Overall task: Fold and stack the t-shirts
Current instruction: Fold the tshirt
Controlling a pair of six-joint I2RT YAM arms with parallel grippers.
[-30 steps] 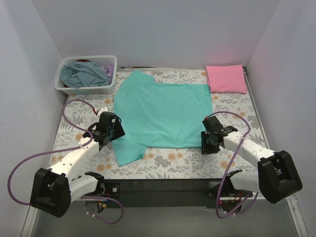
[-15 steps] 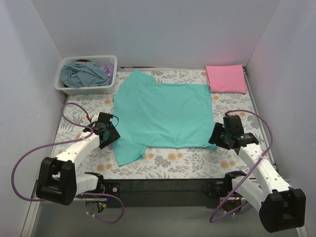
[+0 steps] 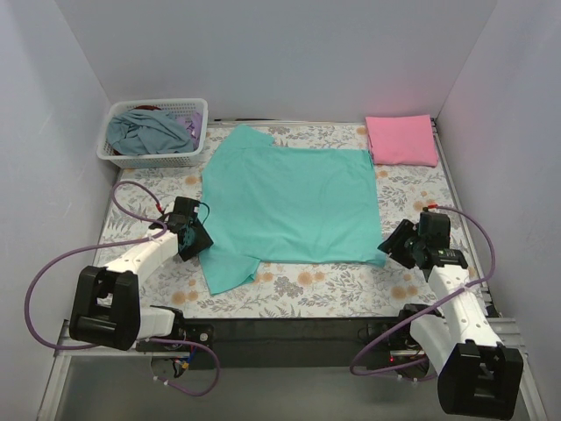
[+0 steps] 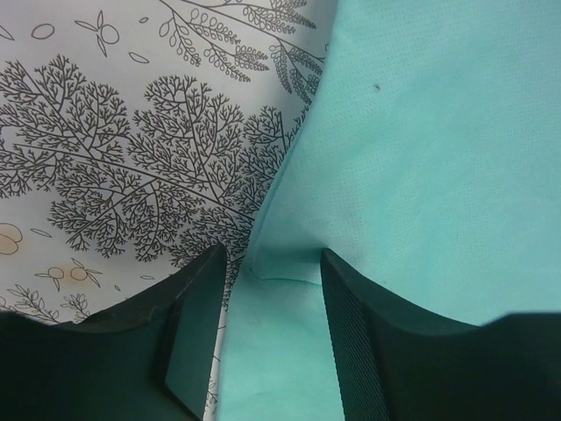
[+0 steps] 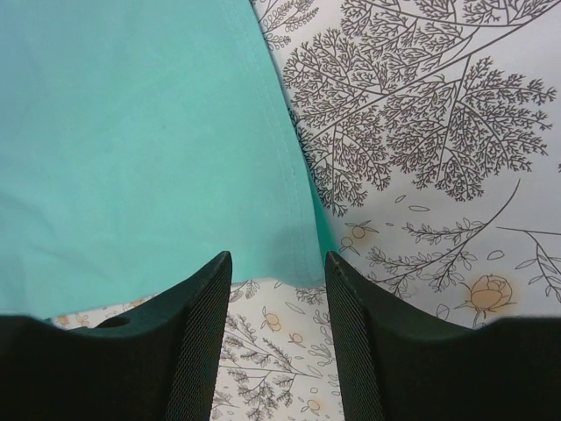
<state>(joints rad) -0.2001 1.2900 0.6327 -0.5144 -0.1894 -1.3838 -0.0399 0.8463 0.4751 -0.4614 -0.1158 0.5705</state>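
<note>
Now that both arms have swung outward, left tool [image 3: 198, 240] and right tool [image 3: 393, 245], each spread apart, straddle the near side edges of the teal t-shirt [image 3: 289, 206] lying flat on the table [image 3: 333, 282], poised to grip for folding.

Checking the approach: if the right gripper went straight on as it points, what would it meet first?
Most likely the near corner of the teal t-shirt, flat on the table between the open jaws of the right gripper; depth is unclear.

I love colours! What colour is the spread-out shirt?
Teal-green. The spread-out shirt shows best in top external view.
</note>
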